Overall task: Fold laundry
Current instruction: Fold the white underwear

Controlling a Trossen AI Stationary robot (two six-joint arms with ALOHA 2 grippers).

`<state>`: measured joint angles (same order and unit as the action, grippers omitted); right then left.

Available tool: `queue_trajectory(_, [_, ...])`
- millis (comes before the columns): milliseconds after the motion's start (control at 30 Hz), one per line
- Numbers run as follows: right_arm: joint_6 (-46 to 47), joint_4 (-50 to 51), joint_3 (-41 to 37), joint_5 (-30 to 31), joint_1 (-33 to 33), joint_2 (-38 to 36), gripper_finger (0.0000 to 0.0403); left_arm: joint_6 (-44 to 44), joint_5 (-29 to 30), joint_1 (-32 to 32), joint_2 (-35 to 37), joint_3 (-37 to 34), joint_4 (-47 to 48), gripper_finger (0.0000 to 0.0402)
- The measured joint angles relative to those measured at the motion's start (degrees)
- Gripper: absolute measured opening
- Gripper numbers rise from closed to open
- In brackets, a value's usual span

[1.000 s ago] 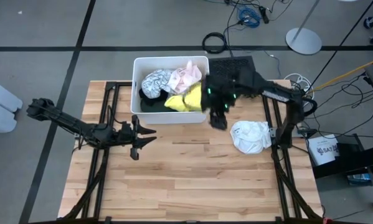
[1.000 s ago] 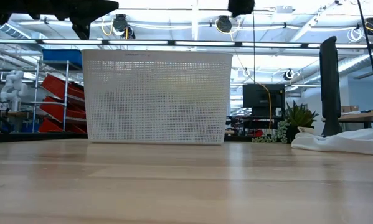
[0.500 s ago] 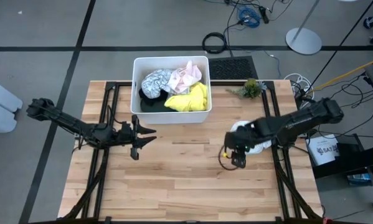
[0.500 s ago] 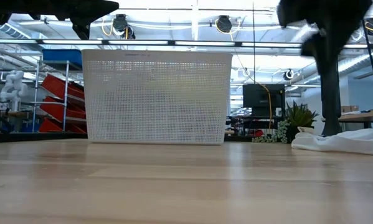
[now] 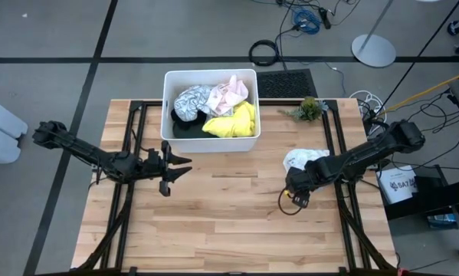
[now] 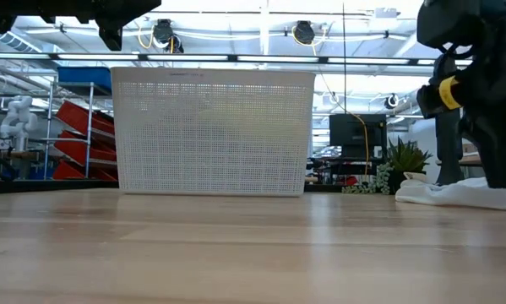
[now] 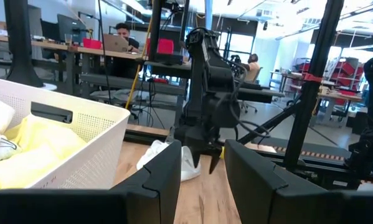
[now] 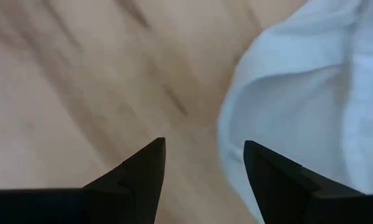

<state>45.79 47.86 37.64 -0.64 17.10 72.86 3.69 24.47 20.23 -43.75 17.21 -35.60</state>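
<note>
From above I get even, bright light on the counter (image 5: 214,222), with hardly any shadow. At counter height the ceiling lamps (image 6: 303,32) glare white and the arms go to silhouette. My right wrist view is smeared: wood grain and pale cloth (image 8: 311,93) both soft.

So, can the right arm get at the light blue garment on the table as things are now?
Probably yes. The right gripper hangs open just beside the light blue garment, with only bare table between them. The bin stands well away.
</note>
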Motion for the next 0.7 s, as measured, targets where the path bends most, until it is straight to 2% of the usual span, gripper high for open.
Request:
queue_trajectory(167, [0.5, 0.0, -0.9, 4.0, -0.3, 0.0, 0.0203, 0.0, 0.0, 0.0, 0.0, 0.0, 0.0, 0.0132])
queue_trajectory(267, [0.5, -0.3, -1.5, 4.0, -0.8, 0.0, 0.0203, 0.0, 0.0, 0.0, 0.0, 0.0, 0.1, 0.0132])
queue_trajectory(467, [0.6, -7.6, -5.6, 3.8, -1.0, 0.1, 0.0196, 0.0, 0.0, 0.0, 0.0, 0.0, 0.1, 0.0132])
queue_trajectory(567, [1.8, -7.7, -6.3, 4.5, -1.0, 0.1, 0.0151, 0.0, 0.0, 0.0, 0.0, 0.0, 0.1, 0.0132])
queue_trajectory(700, [1.3, -9.6, -6.3, 5.2, -1.0, 0.1, 0.0034, 0.0, 0.0, 0.0, 0.0, 0.0, 0.1, 0.0132])
